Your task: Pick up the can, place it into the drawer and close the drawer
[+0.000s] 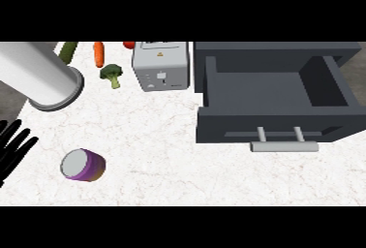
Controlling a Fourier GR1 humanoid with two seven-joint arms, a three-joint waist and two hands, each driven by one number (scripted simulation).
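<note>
A purple can (pixel 83 165) with a silver lid stands upright on the white marble counter (pixel 164 160) at the lower left. The dark grey drawer (pixel 271 92) stands pulled open at the right, its inside bare and its silver handle (pixel 283 146) facing me. My left hand (pixel 14 145) shows at the left edge with its black fingers straight and pointing up, a short way left of the can and apart from it. My right hand does not show.
A large silver cylinder (pixel 39 75) stands at the upper left. A toaster (pixel 162 66) stands beside the drawer. A broccoli floret (pixel 112 74), a carrot (pixel 99 53), a cucumber (pixel 68 50) and a red item (pixel 129 44) lie along the back.
</note>
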